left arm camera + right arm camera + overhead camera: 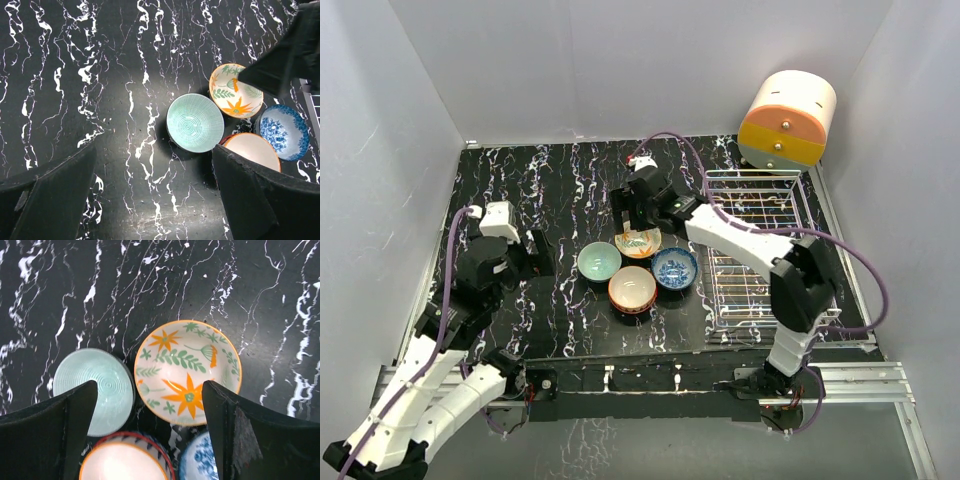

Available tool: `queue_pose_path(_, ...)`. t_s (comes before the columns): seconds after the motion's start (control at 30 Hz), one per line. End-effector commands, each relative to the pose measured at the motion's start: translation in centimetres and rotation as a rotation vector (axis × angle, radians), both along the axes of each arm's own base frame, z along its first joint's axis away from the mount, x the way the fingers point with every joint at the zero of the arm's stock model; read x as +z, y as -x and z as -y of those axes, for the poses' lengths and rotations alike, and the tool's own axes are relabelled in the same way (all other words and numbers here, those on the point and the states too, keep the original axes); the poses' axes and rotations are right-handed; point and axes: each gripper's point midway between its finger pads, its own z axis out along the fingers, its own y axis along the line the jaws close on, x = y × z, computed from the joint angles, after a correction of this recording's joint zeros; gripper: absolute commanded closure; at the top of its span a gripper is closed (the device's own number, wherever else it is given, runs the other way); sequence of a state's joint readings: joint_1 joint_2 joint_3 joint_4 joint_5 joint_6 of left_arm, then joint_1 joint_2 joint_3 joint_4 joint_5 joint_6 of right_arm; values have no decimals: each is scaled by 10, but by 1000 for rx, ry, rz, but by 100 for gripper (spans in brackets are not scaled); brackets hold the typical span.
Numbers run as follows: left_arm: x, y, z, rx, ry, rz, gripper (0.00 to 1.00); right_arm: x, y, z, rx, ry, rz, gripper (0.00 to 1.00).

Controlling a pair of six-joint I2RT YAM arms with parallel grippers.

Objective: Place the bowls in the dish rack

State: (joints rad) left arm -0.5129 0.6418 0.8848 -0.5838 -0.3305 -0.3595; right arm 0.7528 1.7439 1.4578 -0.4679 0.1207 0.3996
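Five bowls cluster mid-table: a mint green bowl [599, 261] [194, 122] [95, 385], a cream bowl with orange flowers [638, 243] [235, 92] [187, 370], a blue-and-white bowl [674, 268] [282, 131] [200, 460] and a red-orange bowl with a white inside [632, 289] [252, 152] [125, 460], stacked in a red-rimmed one. The silver wire dish rack [755, 250] stands to their right with nothing in it. My right gripper [636, 222] [150, 390] hangs open over the cream bowl, touching nothing. My left gripper [533, 255] [155, 190] is open, left of the mint bowl, with only bare table between its fingers.
A cream-and-orange rounded drawer box [785, 120] sits at the back right behind the rack. White walls close in the black marbled table [540, 180] on three sides. The right arm [740, 235] reaches across in front of the rack.
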Motion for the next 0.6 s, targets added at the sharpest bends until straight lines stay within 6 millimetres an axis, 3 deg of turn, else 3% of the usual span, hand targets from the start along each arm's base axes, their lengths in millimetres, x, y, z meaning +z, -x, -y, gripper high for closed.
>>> queue_pose_path(0.0, 8, 6, -6, 13, 5, 22, 3, 20, -35, -19, -124, -88, 64, 17)
queue_pose_path(0.1, 6, 7, -6, 9, 3, 23, 3, 11, -43, -32, -160, -117, 35, 26)
queue_pose_path(0.57, 4, 16, -8, -18, 2, 37, 3, -51, -37, -41, -237, -14, -65, 26)
